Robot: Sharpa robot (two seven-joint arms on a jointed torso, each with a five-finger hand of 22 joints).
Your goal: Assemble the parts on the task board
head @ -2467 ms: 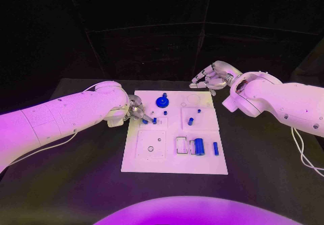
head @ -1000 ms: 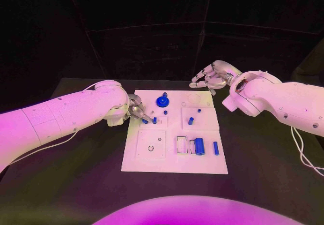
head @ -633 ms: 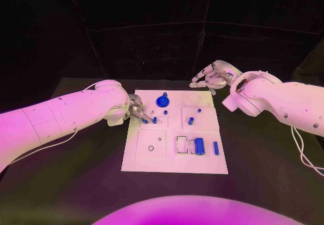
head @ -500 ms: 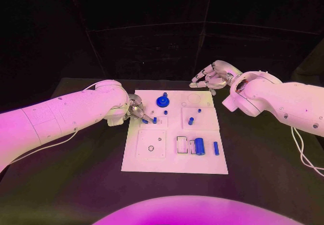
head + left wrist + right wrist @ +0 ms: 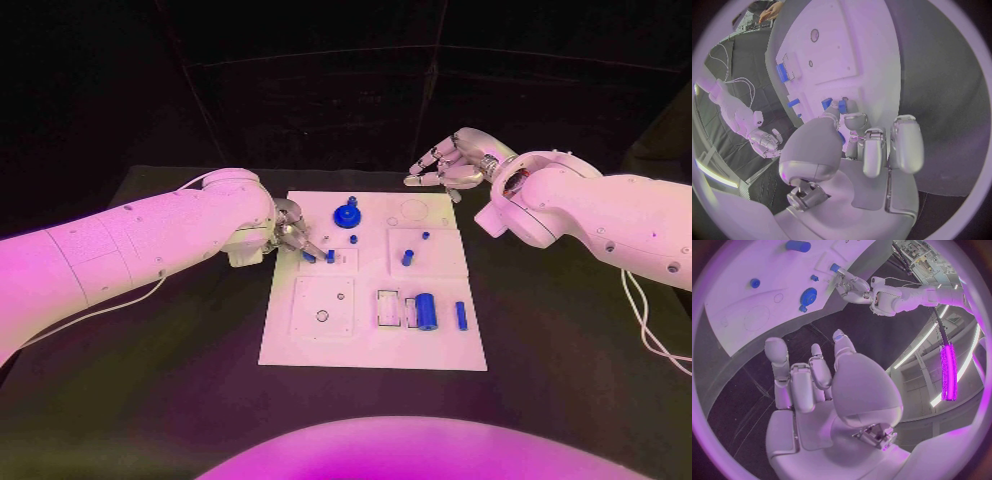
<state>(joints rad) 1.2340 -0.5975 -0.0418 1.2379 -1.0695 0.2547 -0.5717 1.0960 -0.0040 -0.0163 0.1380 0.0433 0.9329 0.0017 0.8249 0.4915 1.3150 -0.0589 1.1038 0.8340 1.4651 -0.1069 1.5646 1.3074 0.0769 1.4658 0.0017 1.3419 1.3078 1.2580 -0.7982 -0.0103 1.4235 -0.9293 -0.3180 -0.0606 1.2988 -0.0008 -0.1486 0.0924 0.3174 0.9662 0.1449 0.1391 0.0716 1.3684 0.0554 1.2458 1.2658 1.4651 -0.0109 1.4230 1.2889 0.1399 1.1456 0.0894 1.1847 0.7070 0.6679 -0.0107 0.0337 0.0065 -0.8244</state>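
Left hand (image 5: pixel 290 236): its silver metal fingers (image 5: pixel 844 108) are gathered at the left edge of the flat white rectangular task board (image 5: pixel 325 345) around a small blue cylindrical peg (image 5: pixel 309 258), but whether the peg is actually pinched cannot be told, since the fingertips hide the contact. Right hand (image 5: pixel 451 165) hovers off the board's far right corner above the matt black desk (image 5: pixel 159 400), fingers (image 5: pixel 776 357) loosely curled and apart, holding nothing. On the board lie a blue round knob-shaped part (image 5: pixel 346 215), a larger smooth blue cylinder (image 5: pixel 426 312) beside a rectangular recess, and a slim blue rod (image 5: pixel 460 317); no legible marking is discernible.
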